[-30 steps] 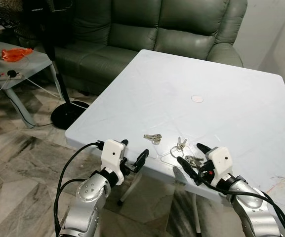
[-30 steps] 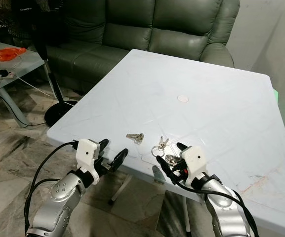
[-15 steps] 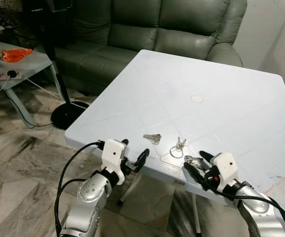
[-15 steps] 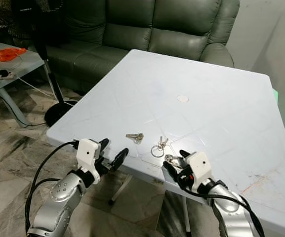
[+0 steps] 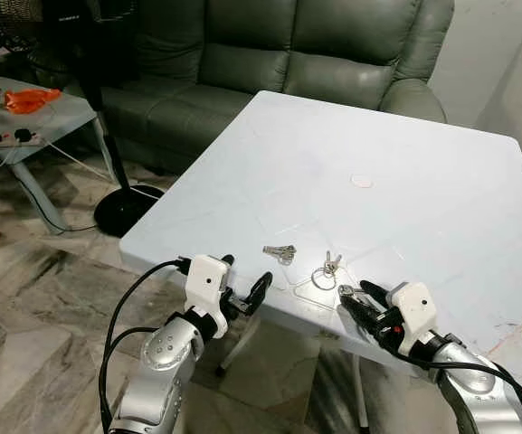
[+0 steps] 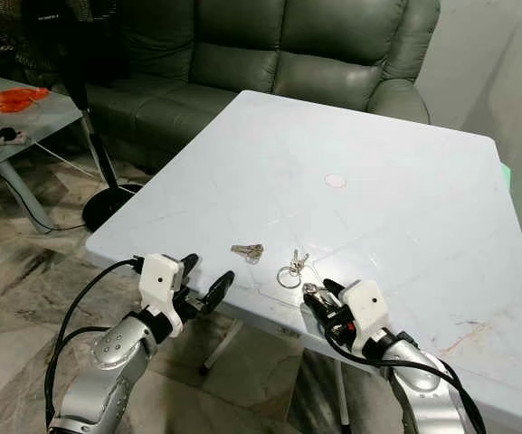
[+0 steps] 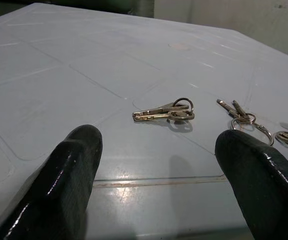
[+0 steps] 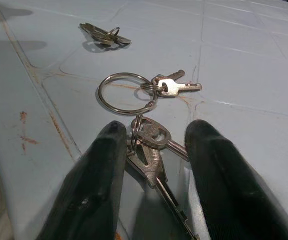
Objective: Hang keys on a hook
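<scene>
Three bunches of keys lie near the front edge of the pale blue table [image 5: 378, 154]. A small bunch [image 5: 279, 251] is on the left, and a bunch on a large ring [image 5: 324, 269] is in the middle. The third bunch [image 8: 148, 145] lies flat on the table between the fingers of my right gripper [image 5: 355, 297]. That gripper is open with a narrow gap, and one finger [image 8: 101, 170] is close against the keys. My left gripper [image 5: 247, 271] stands open at the table's front edge, short of the small bunch [image 7: 166, 111].
A small white disc [image 5: 362, 181] lies mid-table. Behind the table stands a grey-green sofa [image 5: 288, 54]. To the left are a fan's black base [image 5: 125, 208] with cables and a low side table [image 5: 34, 113]. The floor is marble.
My right gripper has drawn back toward the table's near edge, and its fingers have narrowed around the third bunch. The left arm has not moved.
</scene>
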### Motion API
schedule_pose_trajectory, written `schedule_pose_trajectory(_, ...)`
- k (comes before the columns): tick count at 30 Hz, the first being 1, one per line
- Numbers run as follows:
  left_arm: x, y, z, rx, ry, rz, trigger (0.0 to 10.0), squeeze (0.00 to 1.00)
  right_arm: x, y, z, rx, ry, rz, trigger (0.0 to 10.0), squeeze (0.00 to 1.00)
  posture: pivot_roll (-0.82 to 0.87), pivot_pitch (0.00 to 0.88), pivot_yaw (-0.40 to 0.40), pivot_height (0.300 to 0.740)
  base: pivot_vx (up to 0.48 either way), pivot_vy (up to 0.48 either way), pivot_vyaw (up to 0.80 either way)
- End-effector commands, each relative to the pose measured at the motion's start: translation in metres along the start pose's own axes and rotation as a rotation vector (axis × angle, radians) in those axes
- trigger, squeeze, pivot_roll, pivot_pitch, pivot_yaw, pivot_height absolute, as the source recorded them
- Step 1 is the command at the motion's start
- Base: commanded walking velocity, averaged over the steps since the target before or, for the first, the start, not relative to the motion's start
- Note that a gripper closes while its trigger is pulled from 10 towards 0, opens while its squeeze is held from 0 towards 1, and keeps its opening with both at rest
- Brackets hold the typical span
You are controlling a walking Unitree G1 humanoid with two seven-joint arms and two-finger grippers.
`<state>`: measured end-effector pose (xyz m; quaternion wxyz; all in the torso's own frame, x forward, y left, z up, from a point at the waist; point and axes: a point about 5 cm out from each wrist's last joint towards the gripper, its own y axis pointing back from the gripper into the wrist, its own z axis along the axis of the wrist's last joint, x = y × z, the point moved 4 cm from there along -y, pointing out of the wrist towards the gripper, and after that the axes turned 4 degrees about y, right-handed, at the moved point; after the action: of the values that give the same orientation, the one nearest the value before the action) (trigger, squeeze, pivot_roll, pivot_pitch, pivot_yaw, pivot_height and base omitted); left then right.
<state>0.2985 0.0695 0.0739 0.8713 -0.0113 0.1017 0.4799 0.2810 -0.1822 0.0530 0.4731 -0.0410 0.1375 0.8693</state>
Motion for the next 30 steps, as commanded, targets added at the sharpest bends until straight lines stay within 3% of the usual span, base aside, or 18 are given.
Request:
schedule_pose_trajectory(1, 0.0008, -0.001, 0.004, -0.005, -0.009, 0.003, 10.0, 0.0, -0.0035, 0.0031, -0.0002, -0.003, -0.003, -0.005, 0.0, 0.0, -0.01, 0.0, -0.024, 0.74, 0.0, 0.0, 0.0)
schedule_pose_trajectory(20, 0.0022, -0.0008, 0.0049, -0.006, -0.009, 0.01, 10.0, 0.0, 0.0022, 0.0036, 0.001, 0.002, -0.013, 0.036, 0.0, 0.0, 0.0, 0.0, -0.026, 0.74, 0.0, 0.0, 0.0)
schedule_pose_trajectory(21, 0.0022, -0.0007, 0.0049, -0.006, -0.01, 0.01, 10.0, 0.0, 0.0029, 0.0041, 0.0003, 0.007, -0.019, 0.042, 3.0, 0.0, 0.0, 0.0, -0.026, 0.74, 0.0, 0.0, 0.0)
schedule_pose_trajectory(23, 0.0023, -0.0007, 0.0049, -0.006, -0.011, 0.011, 10.0, 0.0, 0.003, 0.0042, 0.0001, 0.008, -0.02, 0.042, 3.0, 0.0, 0.0, 0.0, -0.026, 0.74, 0.0, 0.0, 0.0)
schedule_pose_trajectory(24, 0.0023, -0.0007, 0.005, -0.007, -0.01, 0.011, 10.0, 0.0, 0.0035, 0.0044, -0.0002, 0.011, -0.023, 0.048, 9.3, 0.0, 0.0, 0.0, -0.026, 0.74, 0.0, 0.0, 0.0)
schedule_pose_trajectory(25, 0.0022, -0.0007, 0.005, -0.007, -0.008, 0.011, 10.0, 0.0, 0.0048, 0.0046, -0.0008, 0.015, -0.033, 0.059, 10.0, 0.0, 0.0, 0.0, -0.026, 0.74, 0.0, 0.0, 0.0)
schedule_pose_trajectory(30, 0.002, -0.0007, 0.0047, -0.006, -0.007, 0.01, 10.0, 0.0, 0.0053, 0.0049, -0.0004, 0.012, -0.043, 0.064, 10.0, 0.0, 0.0, 0.0, -0.026, 0.74, 0.0, 0.0, 0.0)
